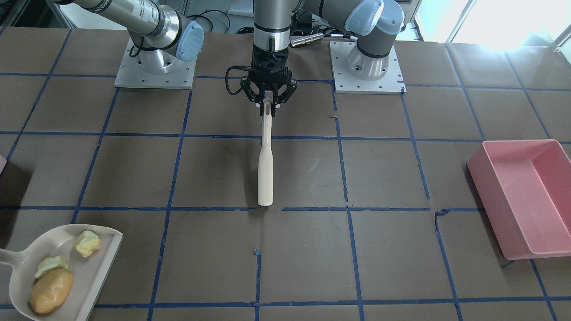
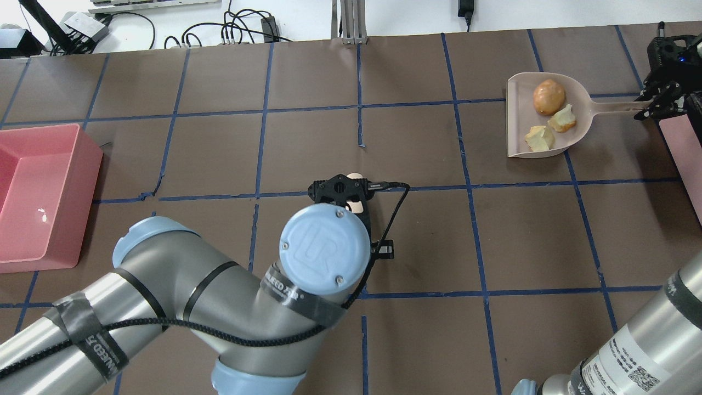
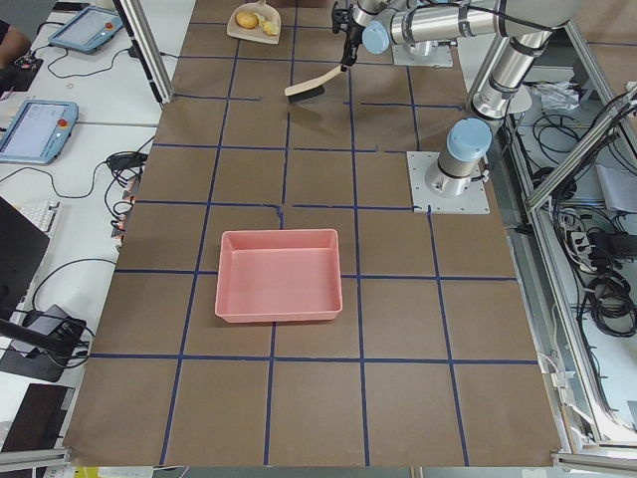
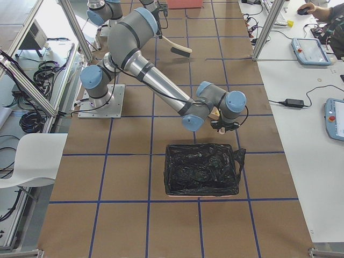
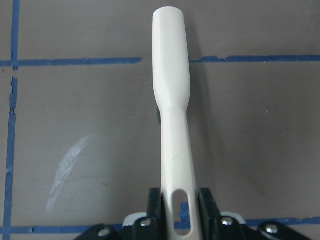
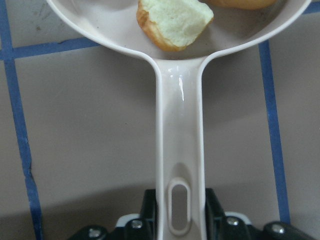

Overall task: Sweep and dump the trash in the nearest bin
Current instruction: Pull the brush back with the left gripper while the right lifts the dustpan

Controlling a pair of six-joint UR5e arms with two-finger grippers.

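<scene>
The trash lies in a beige dustpan [image 2: 521, 109]: a tan-brown potato-like lump [image 2: 549, 96] and two pale yellow-orange chunks [image 2: 563, 118] [image 2: 539, 138]. My right gripper [image 2: 655, 104] is shut on the dustpan's handle [image 6: 179, 150] at the table's far right. In the front view the dustpan [image 1: 58, 240] shows at bottom left, with the lump [image 1: 51, 290] and the chunks in it. My left gripper [image 1: 267, 101] is shut on the handle of a cream brush [image 1: 266, 165] near the table's middle, as the left wrist view [image 5: 172, 115] shows.
A pink bin [image 2: 38, 197] stands at the table's left end. A bin lined with a black bag [image 4: 201, 169] stands at the right end, close to the dustpan; its pink edge [image 2: 685, 148] shows in the overhead view. Blue tape lines cross the brown table.
</scene>
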